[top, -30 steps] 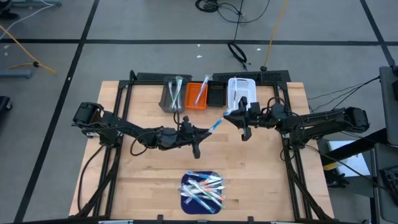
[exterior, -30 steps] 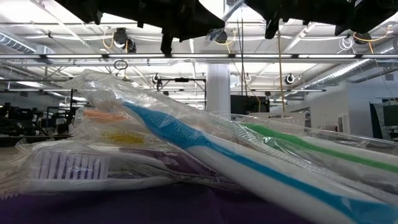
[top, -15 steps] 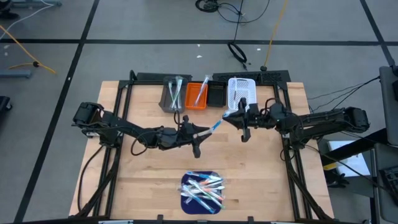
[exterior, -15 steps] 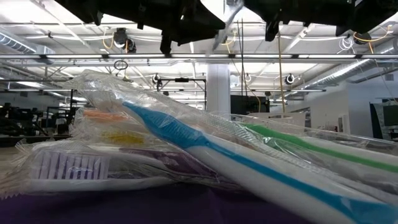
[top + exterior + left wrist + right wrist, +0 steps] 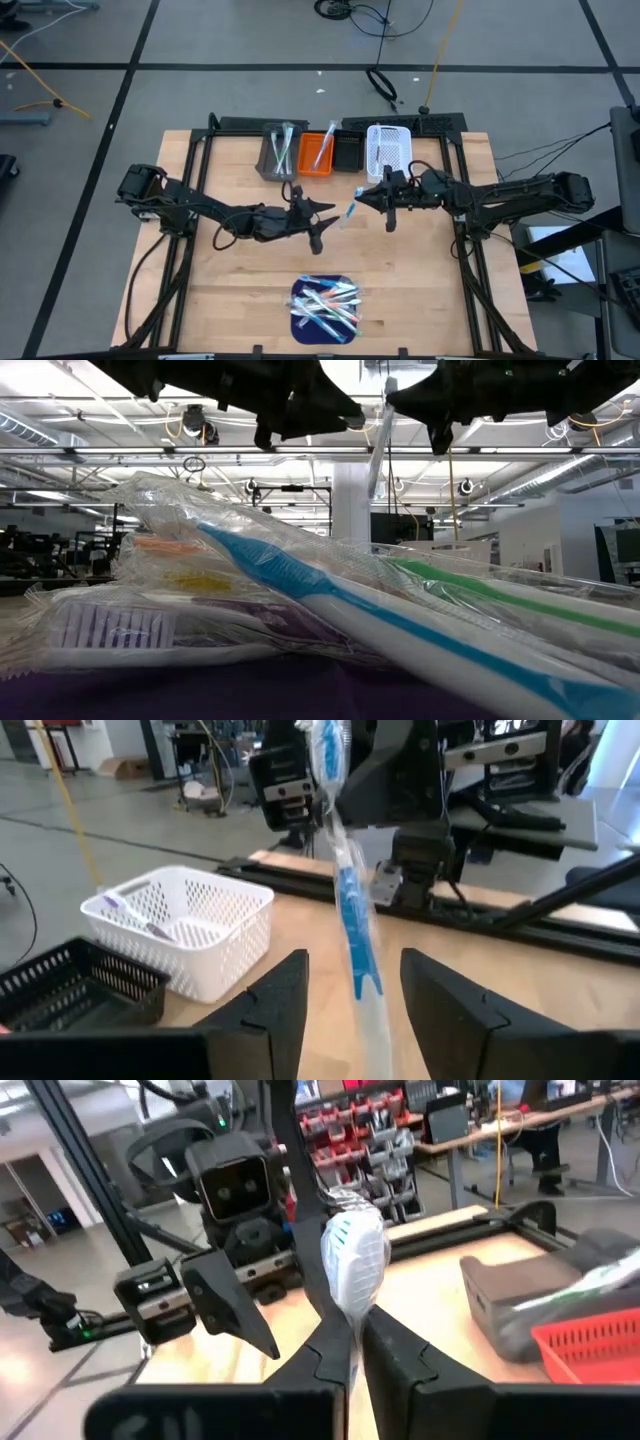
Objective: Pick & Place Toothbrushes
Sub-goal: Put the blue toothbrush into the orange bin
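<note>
A blue-and-white toothbrush (image 5: pixel 349 211) in a clear wrapper hangs over the middle of the table, with my right gripper (image 5: pixel 362 195) shut on it. My left gripper (image 5: pixel 325 212) is open just to its left. In the left wrist view its two fingers (image 5: pixel 285 1005) stand on either side of the brush's lower part (image 5: pixel 352 935) without touching it. Several more wrapped toothbrushes (image 5: pixel 325 303) lie piled on the dark blue mat (image 5: pixel 299 326) near the table's front edge. My right gripper pinches the wrapped toothbrush just below its head (image 5: pixel 353 1302) between its two fingers (image 5: pixel 400 1355). The fingers come level from the table's right and lie across the brush. The brush hangs steeply below them, clear of the table, with its lower end (image 5: pixel 375 485) toward my left gripper.
Along the table's far edge stand a grey bin (image 5: pixel 268 158) and an orange bin (image 5: pixel 310 163), each with toothbrushes in it, then a black bin (image 5: pixel 347 153) and a white basket (image 5: pixel 389 147). Bare wood lies between the bins and the mat.
My left gripper has opened and let go of the toothbrush. My right gripper has sunk slightly and tipped with the brush. The brush, which lay slanted between the two grippers, now hangs steeply from the right one alone.
</note>
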Robot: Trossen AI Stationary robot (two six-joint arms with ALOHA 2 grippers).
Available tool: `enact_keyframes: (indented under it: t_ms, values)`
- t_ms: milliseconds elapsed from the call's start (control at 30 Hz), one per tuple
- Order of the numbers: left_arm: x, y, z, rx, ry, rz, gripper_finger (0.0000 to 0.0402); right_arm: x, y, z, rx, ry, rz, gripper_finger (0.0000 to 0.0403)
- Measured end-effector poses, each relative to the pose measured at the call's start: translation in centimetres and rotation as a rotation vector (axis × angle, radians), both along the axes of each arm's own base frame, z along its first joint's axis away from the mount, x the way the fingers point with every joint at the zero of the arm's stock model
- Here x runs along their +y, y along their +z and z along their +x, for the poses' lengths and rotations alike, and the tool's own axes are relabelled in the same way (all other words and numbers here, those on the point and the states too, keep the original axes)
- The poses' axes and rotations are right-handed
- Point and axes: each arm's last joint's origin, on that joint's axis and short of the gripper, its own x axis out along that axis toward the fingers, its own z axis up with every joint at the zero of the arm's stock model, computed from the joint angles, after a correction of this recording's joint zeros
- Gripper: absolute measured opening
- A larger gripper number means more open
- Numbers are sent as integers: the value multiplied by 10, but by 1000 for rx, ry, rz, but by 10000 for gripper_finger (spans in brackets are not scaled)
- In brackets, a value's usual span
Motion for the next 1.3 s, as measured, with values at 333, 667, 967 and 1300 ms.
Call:
enact_keyframes:
  t_ms: [333, 667, 967, 1300]
  values:
    - [9, -5, 1, 16, 9, -104, 159, -3, 19, 10, 99, -56, -70, 7]
    - [24, -5, 3, 3, 14, -157, 159, -10, 37, 25, 148, -85, -123, 7]
    - [34, -7, 5, -1, 22, -182, 159, -13, 36, 53, 201, -30, -144, 6]
    - [34, -15, 7, 25, 27, -190, 146, -14, 42, 62, 193, -25, -161, 6]
